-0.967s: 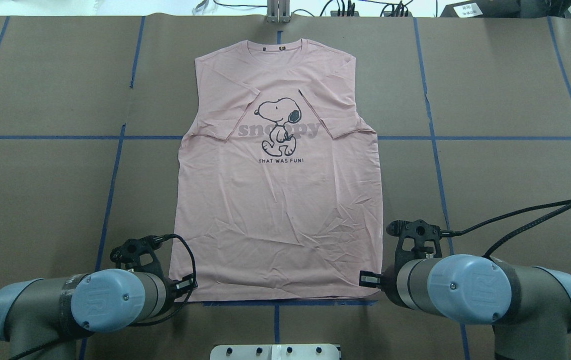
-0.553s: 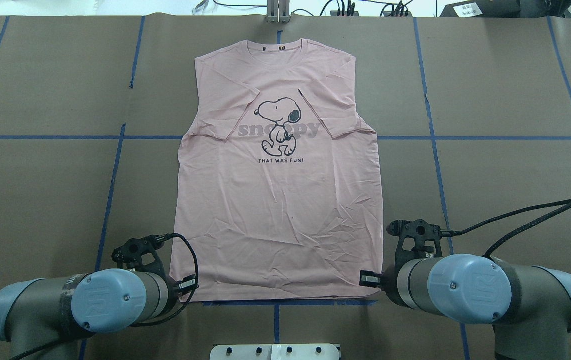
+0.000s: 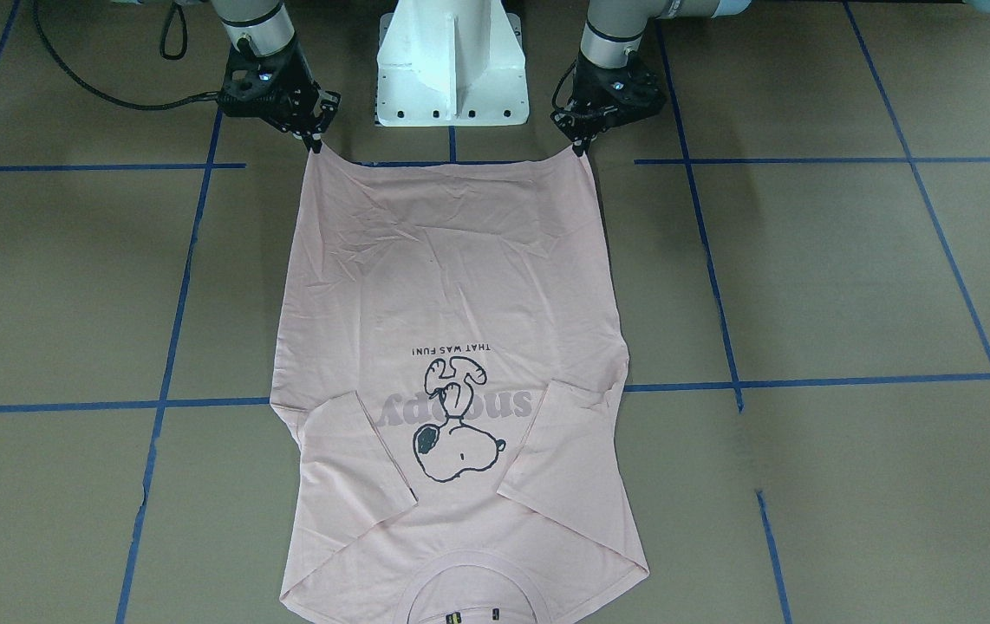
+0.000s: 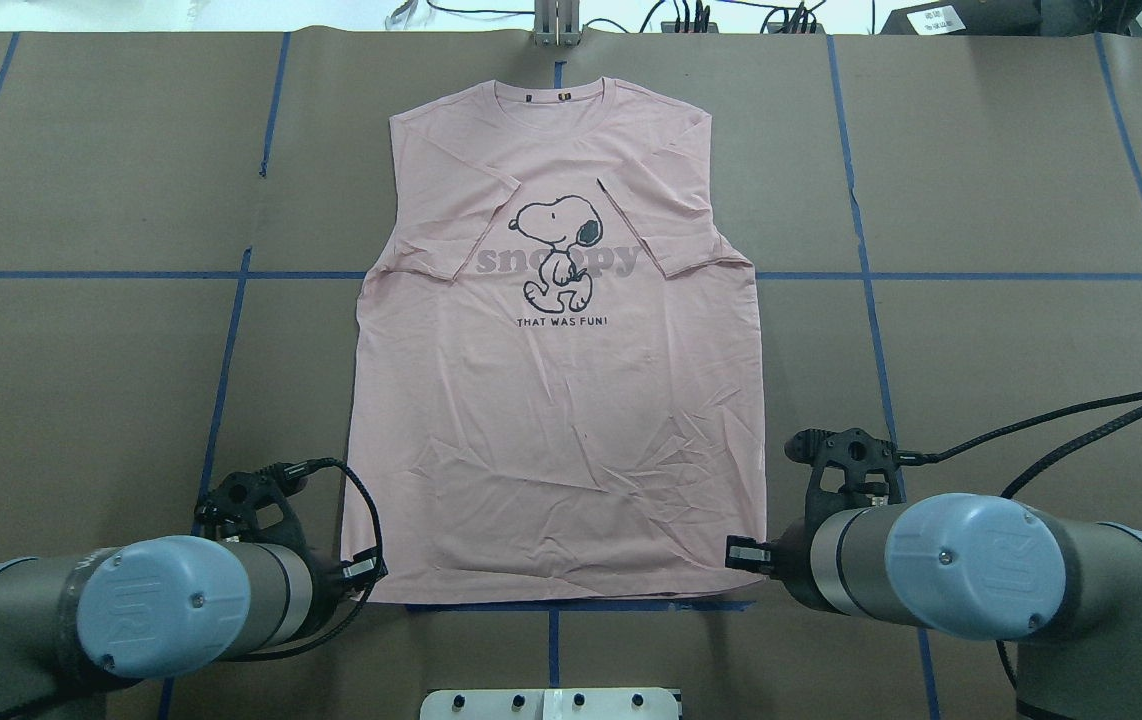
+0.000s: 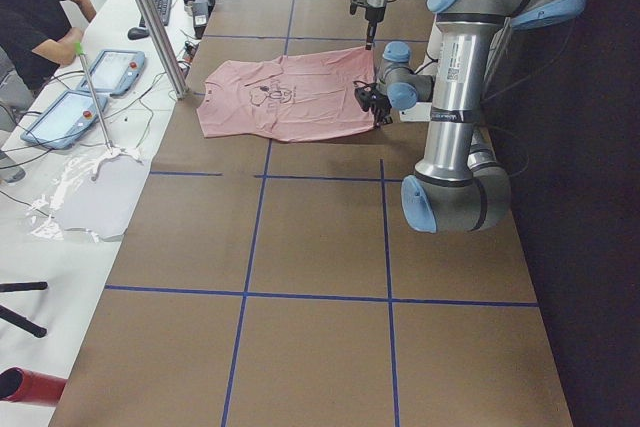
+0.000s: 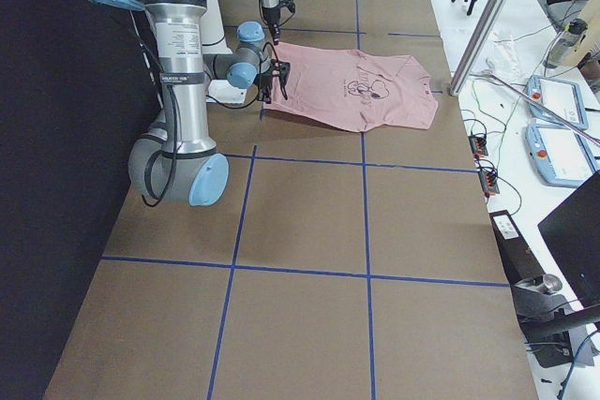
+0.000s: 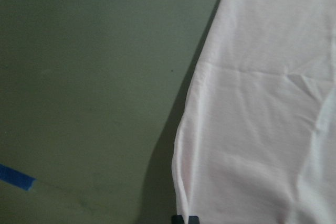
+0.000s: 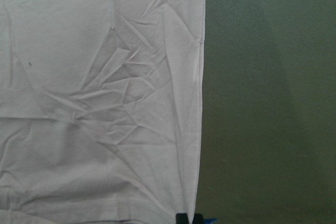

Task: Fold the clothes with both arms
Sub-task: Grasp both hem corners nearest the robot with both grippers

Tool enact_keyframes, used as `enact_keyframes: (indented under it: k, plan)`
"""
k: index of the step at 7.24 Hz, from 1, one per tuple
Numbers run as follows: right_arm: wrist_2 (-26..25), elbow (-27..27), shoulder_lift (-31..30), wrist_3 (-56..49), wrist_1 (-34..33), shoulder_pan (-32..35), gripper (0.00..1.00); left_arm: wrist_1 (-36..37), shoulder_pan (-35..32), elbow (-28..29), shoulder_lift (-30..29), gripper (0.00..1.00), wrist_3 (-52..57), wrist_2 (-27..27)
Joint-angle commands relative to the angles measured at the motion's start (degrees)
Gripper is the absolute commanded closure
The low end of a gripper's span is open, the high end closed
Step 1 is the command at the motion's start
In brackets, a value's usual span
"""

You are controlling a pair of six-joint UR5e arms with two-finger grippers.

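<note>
Seen from overhead, the left hand [image 3: 581, 147] is closed on the shirt [image 4: 561, 420] at its hem corner at 7 o'clock. The right hand [image 3: 315, 144] is closed on the corner at 5 o'clock. The shirt lies print-up on the desk [image 4: 981, 180], sleeves folded in, collar at 12 o'clock.

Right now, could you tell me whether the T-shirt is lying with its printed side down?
No, the T-shirt lies flat with its Snoopy print facing up.
</note>
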Motion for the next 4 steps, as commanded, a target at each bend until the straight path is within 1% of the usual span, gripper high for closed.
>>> enact_keyframes:
  k: [1,2,3,4]
  plan:
    - [4.40,4.45,-2.42,0.02,-0.21,0.46,1.00,5.82,2.04,-8.00,0.46,1.00,1.35,-0.14]
    - [6.34,7.95,-4.08,0.20,-0.73,0.20,1.00,7.33,3.97,-12.13,0.37,1.00,0.66,-0.14]
    - [10.36,13.64,-7.75,0.46,-0.82,-0.23,1.00,12.39,6.69,-19.48,0.37,1.00,1.17,-0.14]
    - [11.62,17.26,-10.13,0.73,-0.82,-1.63,1.00,18.71,8.72,-24.16,-0.15,1.00,1.26,-0.66]
